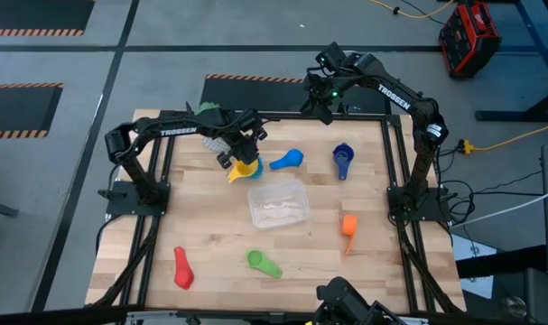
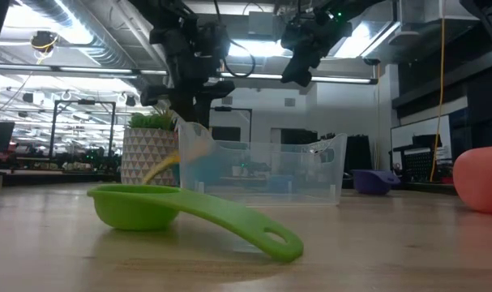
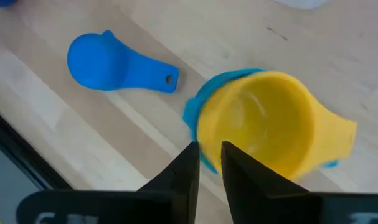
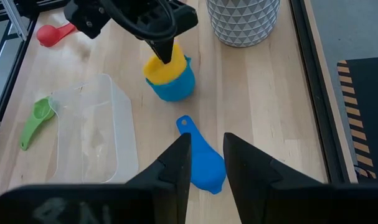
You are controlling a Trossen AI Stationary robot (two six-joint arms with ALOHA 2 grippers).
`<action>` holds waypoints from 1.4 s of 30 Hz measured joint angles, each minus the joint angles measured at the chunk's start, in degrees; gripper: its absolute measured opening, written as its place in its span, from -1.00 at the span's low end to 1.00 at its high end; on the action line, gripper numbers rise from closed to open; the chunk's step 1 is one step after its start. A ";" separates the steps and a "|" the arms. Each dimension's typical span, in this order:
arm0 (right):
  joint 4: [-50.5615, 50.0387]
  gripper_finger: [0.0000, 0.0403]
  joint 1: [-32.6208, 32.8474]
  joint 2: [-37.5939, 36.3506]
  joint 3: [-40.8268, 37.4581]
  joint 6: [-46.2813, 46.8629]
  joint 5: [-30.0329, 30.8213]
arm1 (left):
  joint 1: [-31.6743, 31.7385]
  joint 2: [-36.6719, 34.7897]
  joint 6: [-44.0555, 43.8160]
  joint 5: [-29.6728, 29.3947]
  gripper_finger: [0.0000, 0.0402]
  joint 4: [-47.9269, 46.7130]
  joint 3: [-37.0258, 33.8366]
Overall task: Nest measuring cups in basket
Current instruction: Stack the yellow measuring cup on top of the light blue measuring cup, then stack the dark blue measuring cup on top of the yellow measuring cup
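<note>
Left pincer point(image 3: 208, 163) pinches the yellow cup point(image 3: 263, 121) rim — right pincer point(image 4: 205, 158) slightly parted.

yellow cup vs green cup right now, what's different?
The yellow cup sits nested inside a light blue cup, with the left gripper fingers closed on its rim; the green cup lies alone on the table, untouched. The yellow cup is beside the basket's far edge, near the plant pot; the green cup lies off the basket's near side. Both are outside the basket.
</note>
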 joint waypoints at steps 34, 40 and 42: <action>3.50 -0.51 0.02 0.02 -0.04 1.62 0.09 | -2.41 -14.04 -29.13 -5.24 -0.99 -2.92 -0.05; 2.61 -0.51 0.02 0.02 -0.04 3.08 11.19 | -1.68 -22.30 -45.14 -5.65 -0.91 -9.67 -0.40; 1.46 -0.51 0.02 0.02 -0.04 2.95 16.44 | -1.68 -25.20 -48.81 -4.68 -0.89 -9.41 -2.54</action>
